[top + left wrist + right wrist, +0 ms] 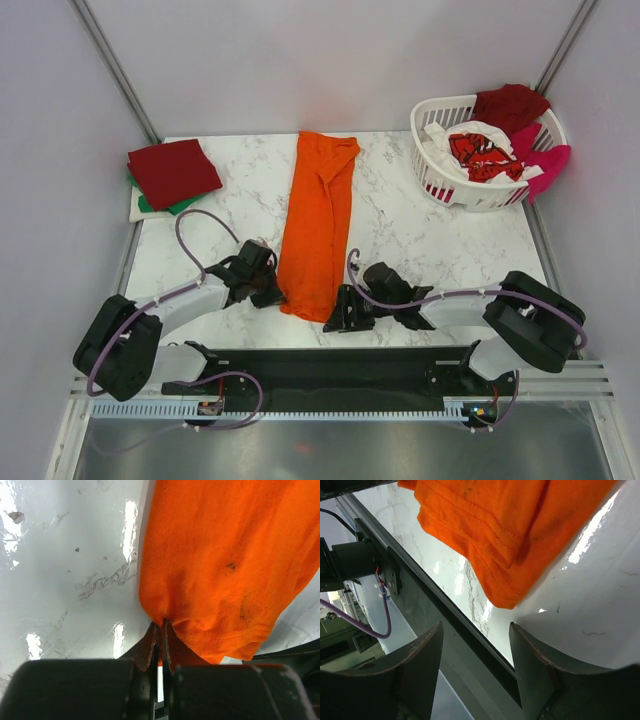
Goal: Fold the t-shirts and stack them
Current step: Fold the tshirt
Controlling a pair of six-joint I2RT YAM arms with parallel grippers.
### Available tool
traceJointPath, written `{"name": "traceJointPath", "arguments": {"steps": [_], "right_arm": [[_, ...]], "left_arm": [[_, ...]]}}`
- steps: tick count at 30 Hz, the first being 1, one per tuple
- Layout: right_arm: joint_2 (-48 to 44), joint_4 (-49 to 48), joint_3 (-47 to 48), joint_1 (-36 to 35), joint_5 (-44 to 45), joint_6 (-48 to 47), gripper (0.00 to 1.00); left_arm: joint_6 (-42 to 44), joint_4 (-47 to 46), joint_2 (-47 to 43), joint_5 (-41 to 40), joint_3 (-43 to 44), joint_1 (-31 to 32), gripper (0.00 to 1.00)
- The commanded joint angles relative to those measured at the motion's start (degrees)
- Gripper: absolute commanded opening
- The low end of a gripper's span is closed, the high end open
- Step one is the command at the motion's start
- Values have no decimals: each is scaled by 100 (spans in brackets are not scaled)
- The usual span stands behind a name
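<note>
The stack (pixel 172 172) sits at the far-left corner of the table (pixel 430 250). The left gripper (pixel 161 626) is pinched shut on a thin bite of the orange shirt (pixel 318 225)'s near-left hem, and I judge so slim a hold could slip on lifting. The shirt lies as a long strip down the table's middle. The right gripper (pixel 475 630) has its jaws apart just off the near-right hem corner, holding nothing. A one-sided pull would skew the fold. The basket (pixel 437 183) stands at the far-right corner.

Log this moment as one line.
left gripper: shut on orange t-shirt near-left corner | right gripper: open, beside near-right corner, not gripping | dark red t-shirt: folded, far left | laundry basket: far right
</note>
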State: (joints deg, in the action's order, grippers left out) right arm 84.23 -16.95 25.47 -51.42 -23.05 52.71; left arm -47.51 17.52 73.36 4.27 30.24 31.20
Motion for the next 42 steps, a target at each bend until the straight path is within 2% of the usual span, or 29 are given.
{"name": "traceJointPath", "arguments": {"steps": [1,8,12,17,21,26,33,36,37,42], "right_arm": [[418,421,-87,-149,634,108,64],[533,561,-104,-149,1267,82,54],[402,1026,-7,-149,1671,38,54],[-186,1938,133,-149,2417,-120,54],[-573,2248,72,-149,2568,-156,54],[-601,2205,19,-149,2612,-112,54],[119,1757,274,-324,2437,-68,50],[252,1730,353,-412,2437,-59,42],[278,1730,344,-422,2437,-50,35],[51,1765,186,-422,2594,-33,13]], "left_arm": [[-171,226,-6,91,-273,26,2],[-189,234,-226,153,-449,26,2],[-198,226,-278,179,-510,26,2],[-189,234,-279,179,-502,26,2],[-180,226,-208,188,-458,26,2],[-180,217,-208,214,-440,26,2],[-171,217,-217,223,-466,26,2],[-171,217,-217,232,-501,26,2],[-171,226,-226,232,-510,26,2],[-215,226,-305,293,-545,26,2]]}}
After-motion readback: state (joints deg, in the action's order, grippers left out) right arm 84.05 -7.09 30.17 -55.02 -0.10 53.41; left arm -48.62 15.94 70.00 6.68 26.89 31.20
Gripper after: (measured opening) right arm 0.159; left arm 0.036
